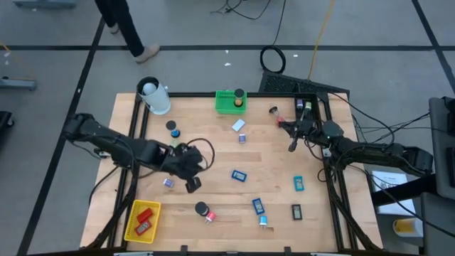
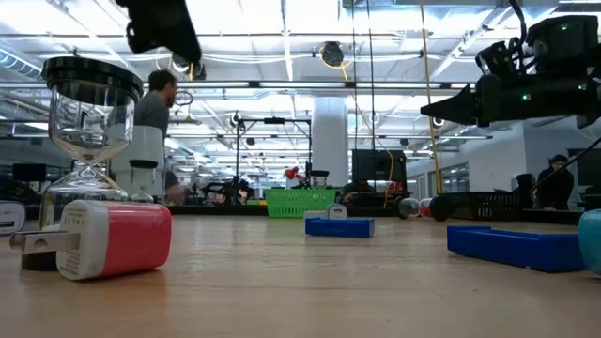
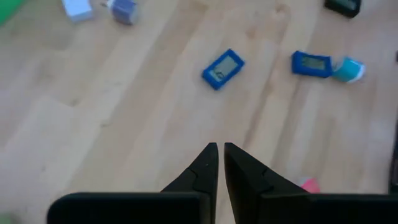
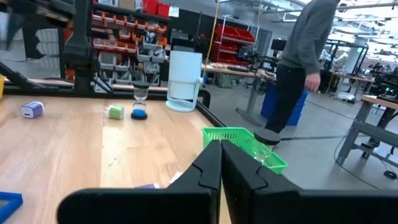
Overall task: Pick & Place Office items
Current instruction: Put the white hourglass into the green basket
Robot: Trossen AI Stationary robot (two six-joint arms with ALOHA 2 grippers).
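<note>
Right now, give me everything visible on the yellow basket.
The yellow basket is a small rectangular mesh tray with an open top, plastic by its look. It sits flat at the table's near left corner, turned a little askew to the table edge. Inside lie a red block and a second red piece with a grey face, side by side. Neither pincer is near or touching it; only the table is under it.
</note>
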